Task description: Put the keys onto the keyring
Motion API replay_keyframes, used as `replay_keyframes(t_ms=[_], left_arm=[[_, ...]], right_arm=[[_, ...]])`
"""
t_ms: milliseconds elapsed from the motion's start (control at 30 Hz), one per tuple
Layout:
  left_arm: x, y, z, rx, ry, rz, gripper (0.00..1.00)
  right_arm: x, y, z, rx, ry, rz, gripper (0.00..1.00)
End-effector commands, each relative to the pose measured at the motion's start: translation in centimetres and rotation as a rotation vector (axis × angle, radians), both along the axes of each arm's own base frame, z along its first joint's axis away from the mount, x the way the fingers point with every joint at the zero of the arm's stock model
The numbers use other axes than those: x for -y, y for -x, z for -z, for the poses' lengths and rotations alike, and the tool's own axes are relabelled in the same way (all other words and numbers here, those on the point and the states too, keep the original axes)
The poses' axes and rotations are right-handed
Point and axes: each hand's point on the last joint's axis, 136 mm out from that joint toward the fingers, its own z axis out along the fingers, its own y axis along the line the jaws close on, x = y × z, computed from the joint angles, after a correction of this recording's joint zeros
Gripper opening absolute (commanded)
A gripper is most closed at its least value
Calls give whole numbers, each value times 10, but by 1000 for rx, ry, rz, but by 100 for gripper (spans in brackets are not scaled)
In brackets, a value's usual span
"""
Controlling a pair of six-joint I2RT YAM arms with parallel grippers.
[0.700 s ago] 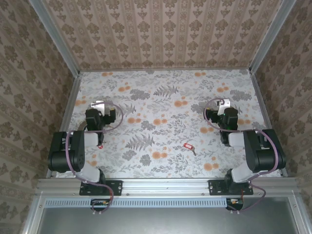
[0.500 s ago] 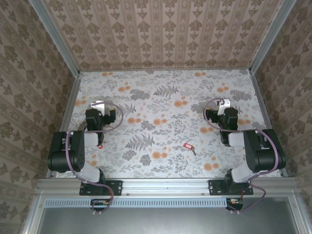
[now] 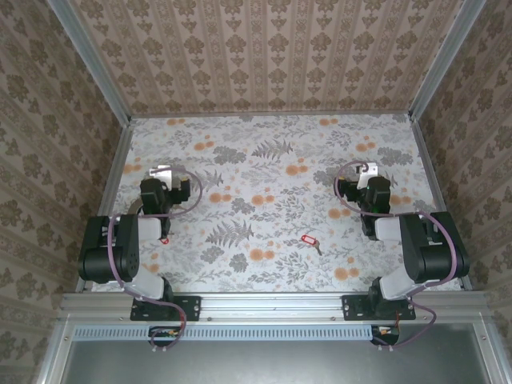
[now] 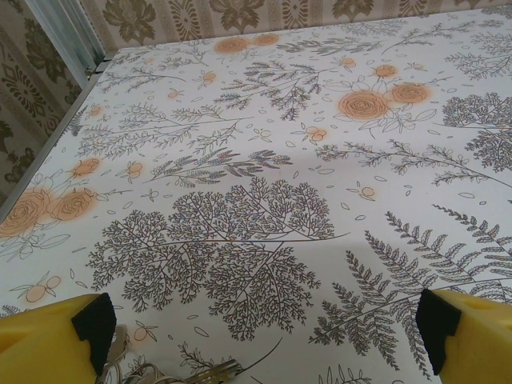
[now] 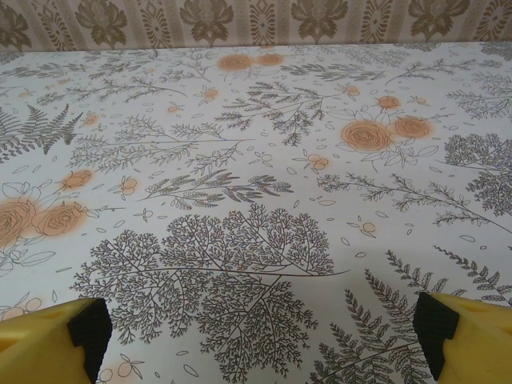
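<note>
Start: left gripper [image 4: 266, 332] and right gripper [image 5: 262, 326] both wide, empty
Suggest pinching small red-tagged metal key [image 3: 308, 240] by its tag, approaching low

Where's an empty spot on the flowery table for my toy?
The far half of the table, to the back wall, is bare, and so is the middle between left arm and right arm. Nearer the front a red-tagged key lies, and metal pieces sit by the left gripper.

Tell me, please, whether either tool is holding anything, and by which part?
Nothing is held: the left tool and right tool are both open; the red-tagged key lies untouched.
</note>
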Motion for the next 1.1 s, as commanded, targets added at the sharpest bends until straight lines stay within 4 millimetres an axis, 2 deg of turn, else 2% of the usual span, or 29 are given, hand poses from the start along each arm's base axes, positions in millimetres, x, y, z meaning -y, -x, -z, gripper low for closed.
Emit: replay_keyframes(t_ms=[0,133,233,300,367,433,500,533,567,633,667,733,833,967,1067], left_arm=[[4,0,-3,17,14,18,100],[5,1,-11,20,-9,9,100],[1,6,-37,-58,-28,-69,100],[-2,11,-56,-81,19,-126,100],[-1,23,-74,-115,94,-159,100],[-7,38,-94,-148,147,-220,100],[-37,66,-104,-190,257,-480,100],[-54,96,-98,-273,333,-645,100],[-57,105,-94,-321,453,-674,100],[-48,98,-78,-370,761,-597,100],[-47,98,-65,-405,871,-615,100],[-59,99,-41,-465,874,-690,100],[-74,91,-23,-542,804,-741,100],[-65,68,2,-624,903,-725,100],[-62,63,17,-665,877,-731,100]], right_arm=[[1,-3,-6,18,-7,12,99],[4,-3,-11,20,-9,29,99],[6,3,-25,-14,-18,46,99],[7,11,-47,8,-40,57,99],[11,23,-61,2,-84,98,100],[22,36,-77,-19,-155,203,100],[27,50,-85,-70,-217,265,100],[25,54,-87,-95,-239,268,100],[21,56,-87,-111,-258,252,100],[20,59,-83,-150,-275,258,100],[23,61,-79,-177,-279,284,100],[30,65,-72,-215,-290,351,100],[35,65,-67,-235,-311,401,100],[38,65,-63,-266,-321,442,100],[40,66,-64,-275,-329,457,100]])
